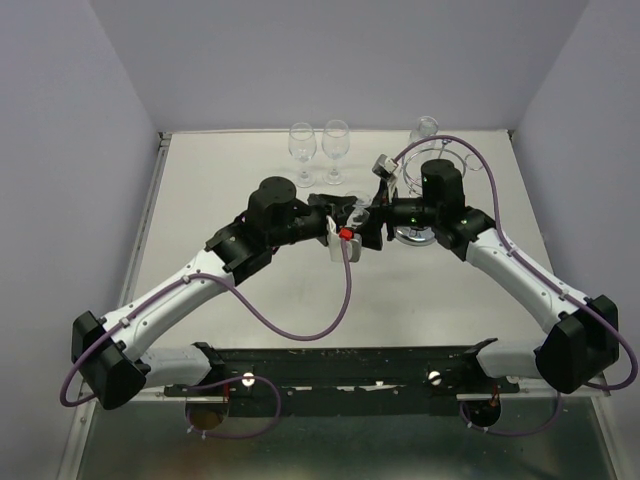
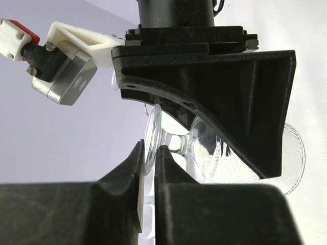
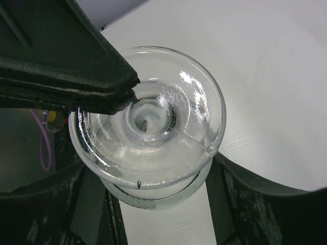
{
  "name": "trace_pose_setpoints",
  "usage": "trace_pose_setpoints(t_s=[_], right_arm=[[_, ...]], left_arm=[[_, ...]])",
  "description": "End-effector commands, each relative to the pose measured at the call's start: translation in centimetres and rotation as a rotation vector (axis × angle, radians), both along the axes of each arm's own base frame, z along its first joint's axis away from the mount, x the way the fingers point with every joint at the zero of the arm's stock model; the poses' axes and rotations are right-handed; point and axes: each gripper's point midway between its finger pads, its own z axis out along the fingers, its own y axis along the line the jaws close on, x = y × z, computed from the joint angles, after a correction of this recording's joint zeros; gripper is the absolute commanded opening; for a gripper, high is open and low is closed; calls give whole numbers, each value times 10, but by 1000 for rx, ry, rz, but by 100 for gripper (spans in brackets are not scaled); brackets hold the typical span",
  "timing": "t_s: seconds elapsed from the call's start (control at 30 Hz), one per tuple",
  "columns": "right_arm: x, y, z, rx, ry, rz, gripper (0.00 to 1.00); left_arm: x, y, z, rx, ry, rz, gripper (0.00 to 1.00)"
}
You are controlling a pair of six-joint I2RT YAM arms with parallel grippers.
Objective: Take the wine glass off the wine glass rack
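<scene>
A clear wine glass (image 1: 360, 212) is held upside down above the table between my two grippers. In the left wrist view my left gripper (image 2: 149, 148) is shut on the rim of the glass's round foot (image 2: 152, 127), and the bowl (image 2: 292, 153) shows behind my right gripper's black finger (image 2: 230, 87). In the right wrist view my right gripper (image 3: 158, 199) has a finger on each side of the bowl, and the foot (image 3: 153, 122) faces the camera. The chrome wine glass rack (image 1: 441, 160) stands behind my right arm, with another glass (image 1: 425, 128) at its far side.
Two more wine glasses (image 1: 302, 150) (image 1: 335, 148) stand upright at the back of the table, left of the rack. The rack's disc base (image 1: 415, 237) lies under my right wrist. Grey walls close in the back and both sides.
</scene>
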Motion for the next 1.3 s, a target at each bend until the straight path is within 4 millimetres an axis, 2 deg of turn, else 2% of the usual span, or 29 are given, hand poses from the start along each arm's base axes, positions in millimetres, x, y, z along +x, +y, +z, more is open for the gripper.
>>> trace_pose_setpoints(t_s=[0.0, 0.03, 0.07, 0.13, 0.17, 0.37, 0.5, 0.57, 0.73, 0.87, 1.03, 1.1, 1.27], right_arm=[[0, 7, 22, 37, -54, 26, 1], [1, 7, 20, 36, -46, 22, 1], [0, 7, 19, 37, -40, 22, 1], [0, 7, 19, 39, -30, 15, 2], [1, 7, 18, 39, -25, 9, 6], [1, 7, 18, 39, -16, 9, 63], [-3, 6, 22, 25, -52, 42, 91], [-4, 2, 26, 5, -95, 58, 100], [-6, -17, 32, -26, -129, 39, 100], [-4, -35, 32, -45, -139, 5, 100], [-4, -49, 30, -118, -273, 5, 100], [-2, -55, 26, -166, -321, 10, 100], [-9, -67, 19, -247, -438, 58, 98]], left_arm=[[0, -7, -2, -15, -2, -15, 7], [0, -7, -2, -17, 0, -13, 2], [1, -7, -2, -20, -4, -10, 0], [1, -6, -1, -26, -11, -5, 0], [2, -5, -2, -25, -9, 0, 0], [5, -2, -4, -44, 26, 43, 0], [9, 9, -11, -54, 69, 106, 0], [9, 17, -18, -64, 116, 147, 0], [2, 37, -39, -90, 286, 237, 0], [-9, 51, -64, -105, 463, 294, 0], [-24, 57, -100, -99, 709, 315, 0], [-26, 57, -107, -126, 830, 305, 0], [-10, 65, -131, -232, 1275, 288, 0]])
